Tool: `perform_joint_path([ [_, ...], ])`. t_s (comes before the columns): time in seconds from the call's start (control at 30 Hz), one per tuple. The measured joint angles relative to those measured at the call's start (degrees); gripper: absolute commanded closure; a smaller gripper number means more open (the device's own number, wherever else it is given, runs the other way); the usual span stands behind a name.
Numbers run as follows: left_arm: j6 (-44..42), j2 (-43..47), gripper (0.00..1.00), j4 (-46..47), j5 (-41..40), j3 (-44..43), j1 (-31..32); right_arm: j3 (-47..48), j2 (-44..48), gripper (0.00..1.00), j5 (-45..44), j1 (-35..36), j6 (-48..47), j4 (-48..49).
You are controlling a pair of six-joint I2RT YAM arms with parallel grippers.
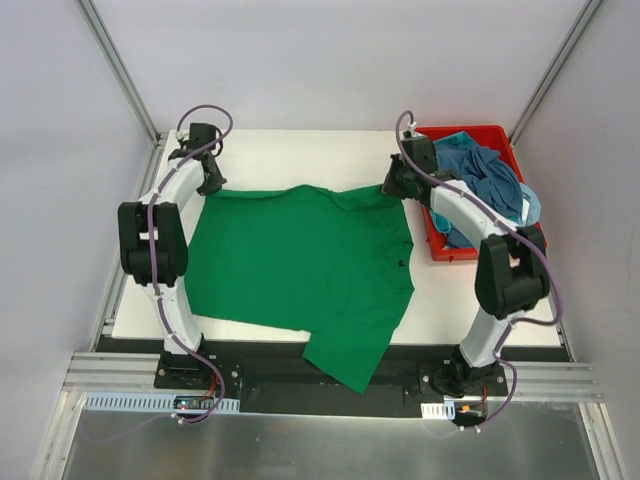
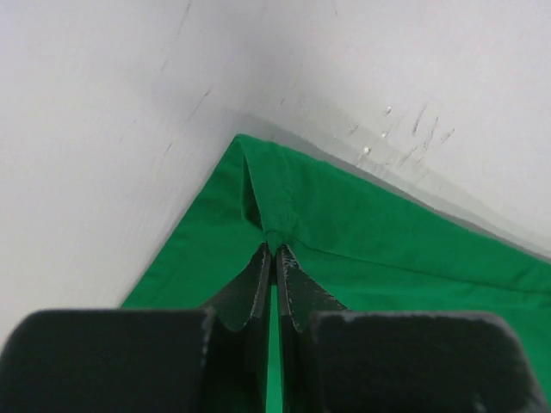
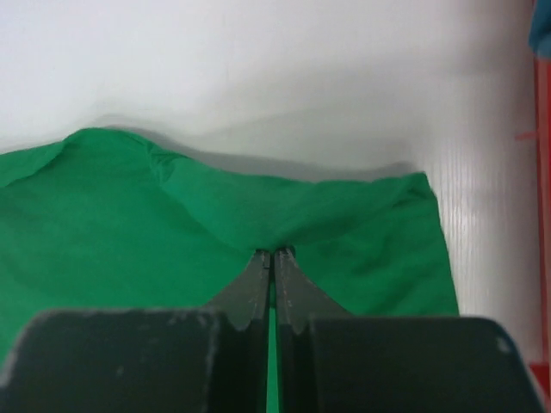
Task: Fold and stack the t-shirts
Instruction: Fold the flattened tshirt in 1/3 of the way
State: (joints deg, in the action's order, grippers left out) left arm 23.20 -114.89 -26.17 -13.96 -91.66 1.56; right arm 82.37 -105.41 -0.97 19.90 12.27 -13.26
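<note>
A green t-shirt (image 1: 300,262) lies spread on the white table, one sleeve hanging over the near edge. My left gripper (image 1: 210,180) is shut on the shirt's far left corner; the left wrist view shows the fabric (image 2: 344,232) pinched at the fingertips (image 2: 274,249). My right gripper (image 1: 393,186) is shut on the shirt's far right corner; the right wrist view shows the cloth (image 3: 129,232) puckered at its tips (image 3: 274,252). Blue t-shirts (image 1: 485,180) lie heaped in a red bin.
The red bin (image 1: 440,245) stands at the table's right side, close to my right arm. The white table (image 1: 290,160) has a bare strip behind the shirt. Enclosure walls surround the table.
</note>
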Motion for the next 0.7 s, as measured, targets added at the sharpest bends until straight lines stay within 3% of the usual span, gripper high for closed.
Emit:
perform_joint_path([
  [0.23,0.4,11.2,1.0,1.0,-0.1,7.6,-0.2,-12.2,12.6,1.0,5.0,0.0,4.1,-0.1],
  [0.4,0.4,14.4,1.0,1.6,-0.1,12.0,-0.4,-20.7,19.0,1.0,5.6,0.4,6.6,-1.2],
  [0.7,0.9,17.0,1.0,1.5,0.0,17.3,-2.8,-23.2,27.5,1.0,5.8,1.4,9.5,-5.9],
])
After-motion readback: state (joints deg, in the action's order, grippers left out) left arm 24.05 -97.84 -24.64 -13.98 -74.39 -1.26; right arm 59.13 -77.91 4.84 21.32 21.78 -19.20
